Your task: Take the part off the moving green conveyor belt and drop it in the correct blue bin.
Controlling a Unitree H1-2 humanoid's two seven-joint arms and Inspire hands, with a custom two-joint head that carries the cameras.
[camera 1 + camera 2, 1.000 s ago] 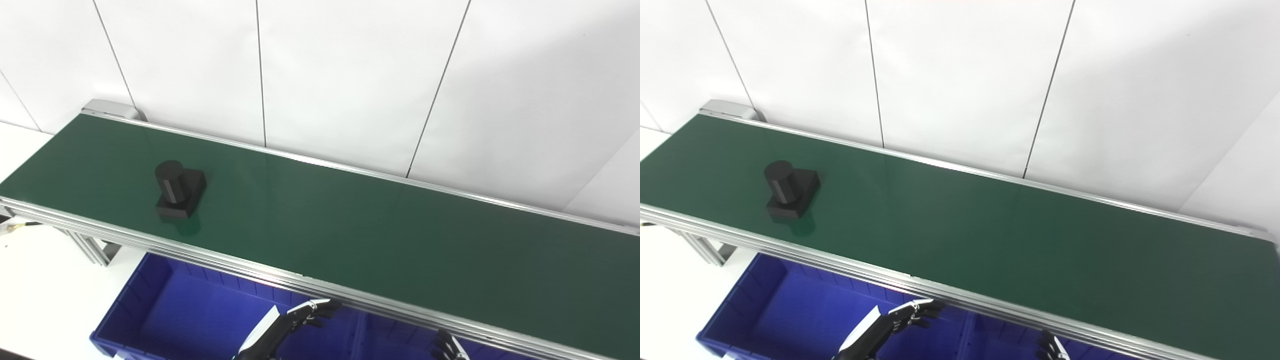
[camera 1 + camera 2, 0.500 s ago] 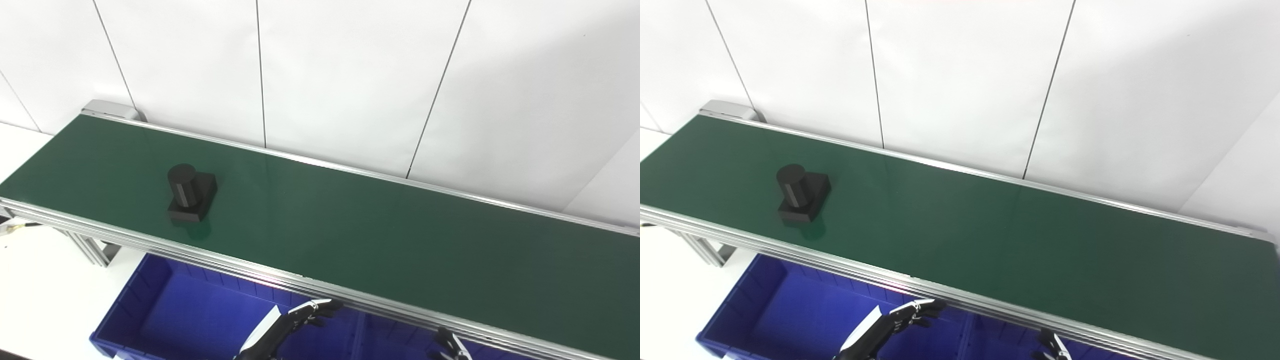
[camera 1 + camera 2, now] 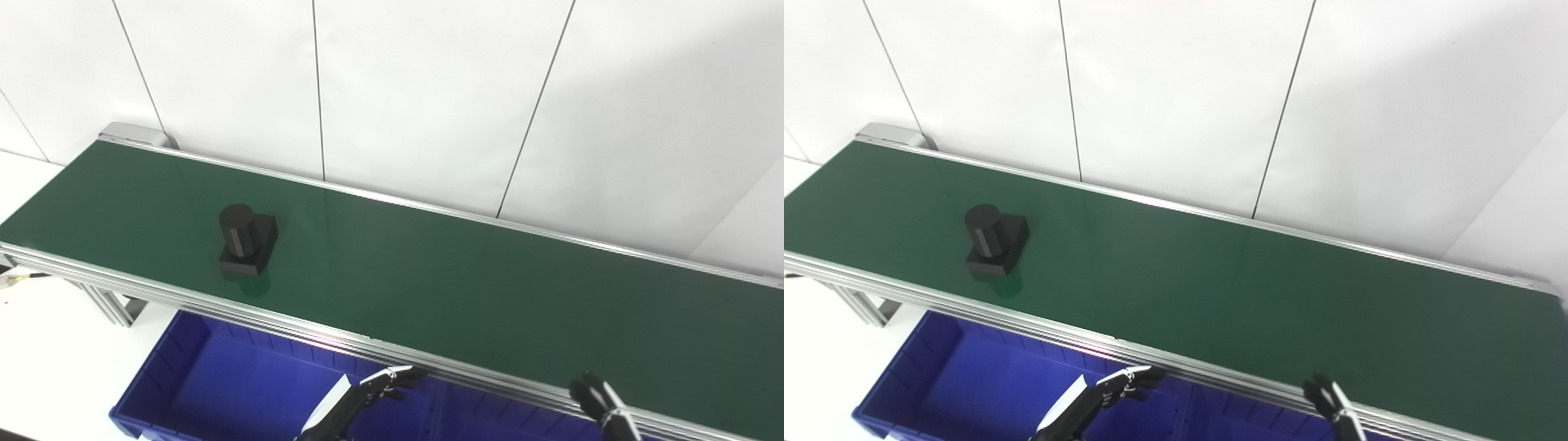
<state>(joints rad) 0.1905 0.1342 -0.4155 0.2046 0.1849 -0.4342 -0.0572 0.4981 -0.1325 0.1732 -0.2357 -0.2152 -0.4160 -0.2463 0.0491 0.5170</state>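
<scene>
Stretching across the whole view from upper left to lower right, the green conveyor belt (image 3: pixel 429 275) lies flat between silver aluminium rails, with a white panelled wall (image 3: pixel 429 92) behind it. Below the near rail sits the blue bin (image 3: pixel 233 386), its ribbed inner wall and bare floor visible; a second blue compartment (image 3: pixel 1225 419) shows just right of it at the bottom edge. The black part (image 3: pixel 246 240), an upright cylinder on a square base, stands on the left stretch of the belt, nearer the front rail than the back, touched by neither hand. The left hand (image 3: pixel 383 384) hovers over the bin just below the rail, fingers extended, grasping nothing. The right hand (image 3: pixel 597 401) pokes up at the rail's near edge, fingers spread and empty.
</scene>
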